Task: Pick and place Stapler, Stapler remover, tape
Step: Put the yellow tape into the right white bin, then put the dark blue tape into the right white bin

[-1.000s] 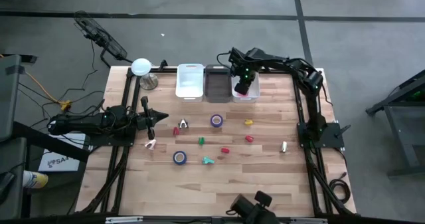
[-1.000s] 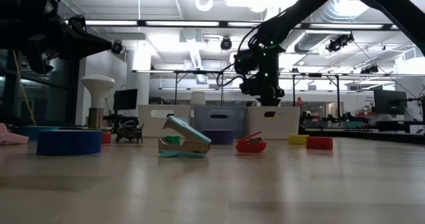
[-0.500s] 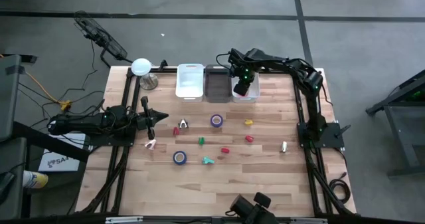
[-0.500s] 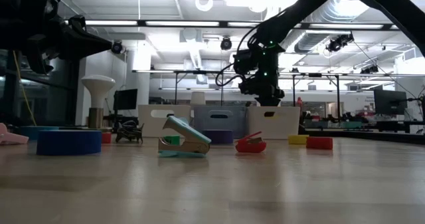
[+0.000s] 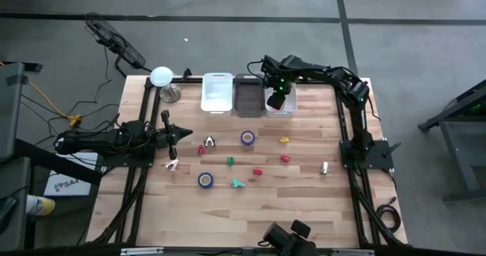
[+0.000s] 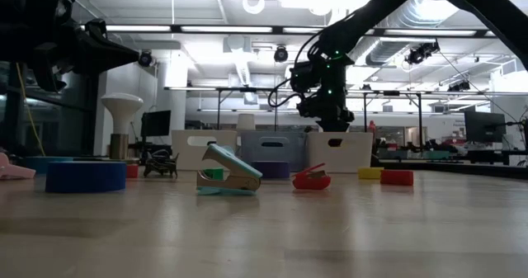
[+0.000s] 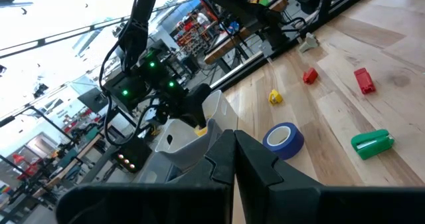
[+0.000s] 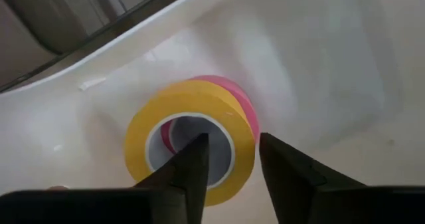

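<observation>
Tape: a yellow roll [image 8: 190,137] lies on a pink roll [image 8: 240,104] in the white bin [image 8: 319,64], directly beyond my right gripper [image 8: 229,177]. Its fingers stand partly apart, one tip over the roll's hollow, one just outside its rim; whether they touch the roll I cannot tell. To finish well, I judge I should spread wider, then lift straight up. My left gripper [image 7: 232,167] waits, pinched shut, empty, a blue tape roll [image 7: 283,139] ahead.

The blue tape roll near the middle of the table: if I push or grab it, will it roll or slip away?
The blue tape roll lies flat on its side on the table, so it should slide rather than roll. Its hollow centre probably takes one finger inside the ring. It looks light, so a nudge may skid it across the wood.
</observation>
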